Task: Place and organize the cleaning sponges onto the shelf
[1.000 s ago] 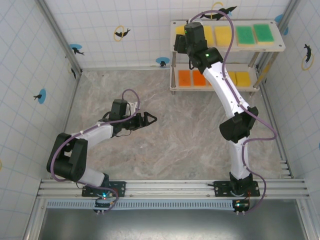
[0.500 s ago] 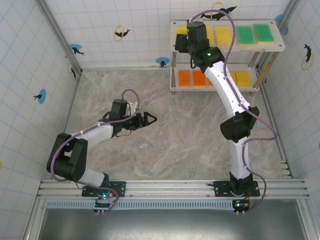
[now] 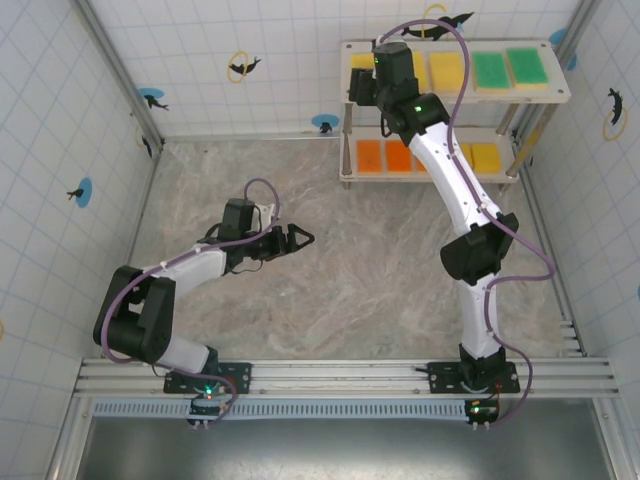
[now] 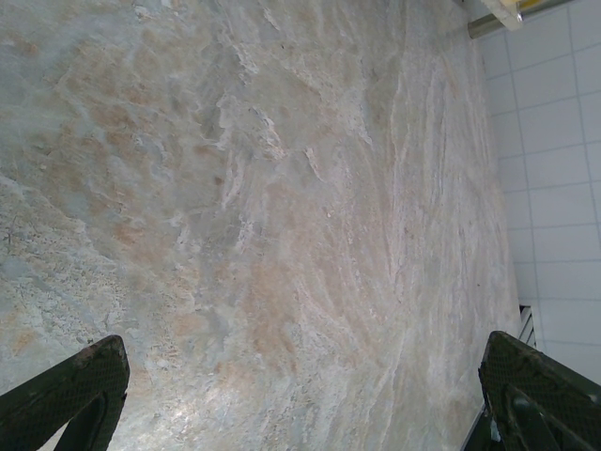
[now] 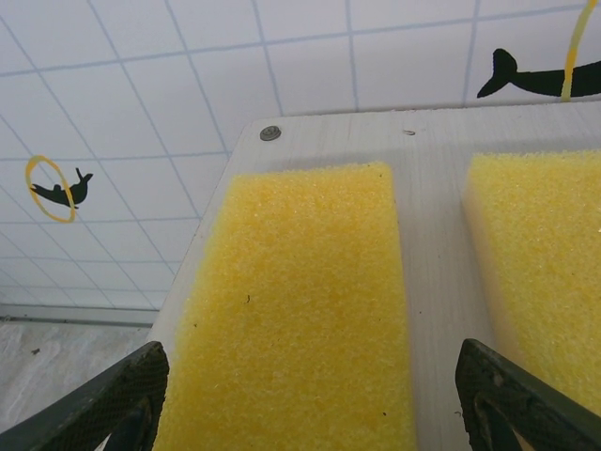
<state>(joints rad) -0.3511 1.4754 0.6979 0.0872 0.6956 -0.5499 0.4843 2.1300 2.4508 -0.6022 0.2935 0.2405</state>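
Yellow rectangular foam sponge (image 5: 300, 310) laid flat at left corner of pale off-white shelf board (image 5: 427, 188). Right gripper (image 5: 315, 395) spread wide, nothing gripped; best lifted straight up, sponge left unnudged imo. Left gripper (image 4: 300, 395) spread too, empty.

Sponges (image 3: 446, 70) flat on shelf (image 3: 500, 97): yel/grn top tier, orange/yel btm.

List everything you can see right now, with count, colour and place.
shelf: one, off-white boards on silver legs, far right of the table
yellow sponges: five seen, three top tier left, two lower tier right
green sponges: two, top tier right end
orange sponges: three, lower tier left end
table: one, marbled grey-beige, under everything
left gripper: one, black, open over bare table
right gripper: one, black, open above the leftmost top yellow sponge
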